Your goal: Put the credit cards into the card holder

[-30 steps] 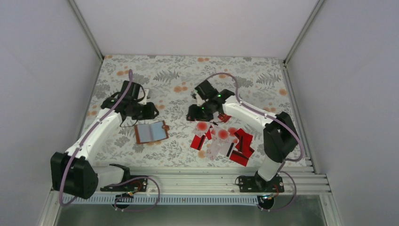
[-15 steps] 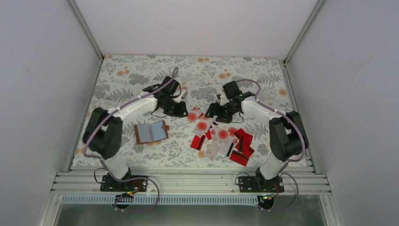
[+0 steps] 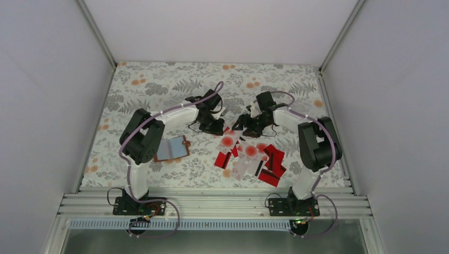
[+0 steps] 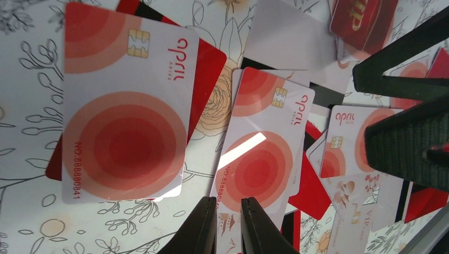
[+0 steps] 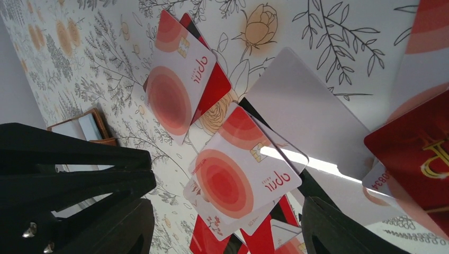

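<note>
The top view looks down from above and behind the arm bases (image 3: 138, 205) along the frame's bottom, far enough off to hold the whole table (image 3: 159, 84); the left wrist view hangs very close over the credit cards (image 4: 124, 143), left gripper (image 4: 229, 230) at bottom centre; the right wrist view is near too, tilted, right gripper (image 5: 227, 217) spanning the bottom, card holder (image 5: 84, 127) at left; both wrist views share the same ringed white cards.

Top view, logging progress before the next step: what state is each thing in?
card holder: open, lying flat, no card seen in it.
credit cards: loose, overlapping pile outside the holder.
left pincer: nearly closed over the cards, grip unclear.
right pincer: open above the cards.
</note>
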Tool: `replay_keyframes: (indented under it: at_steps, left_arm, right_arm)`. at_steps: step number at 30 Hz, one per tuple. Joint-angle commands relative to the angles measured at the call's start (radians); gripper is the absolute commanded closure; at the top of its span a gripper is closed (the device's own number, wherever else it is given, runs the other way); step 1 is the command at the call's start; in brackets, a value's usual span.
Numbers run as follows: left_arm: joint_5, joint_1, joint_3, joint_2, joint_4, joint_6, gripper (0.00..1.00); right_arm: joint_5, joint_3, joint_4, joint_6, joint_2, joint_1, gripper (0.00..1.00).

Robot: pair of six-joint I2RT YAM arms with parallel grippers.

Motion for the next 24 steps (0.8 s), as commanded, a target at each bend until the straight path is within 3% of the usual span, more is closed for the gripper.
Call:
replay_keyframes:
  at_steps: [1, 24]
  left_arm:
    - [-0.019, -0.014, 0.021, 0.027, -0.033, 0.016, 0.87]
    - [-0.088, -0.037, -0.088, 0.118, 0.034, 0.024, 0.92]
  right_arm:
    - [-0.045, -0.009, 0.03, -0.024, 0.029, -0.013, 0.29]
    - [-0.076, -0.026, 0.077, -0.006, 0.104, -0.015, 0.3]
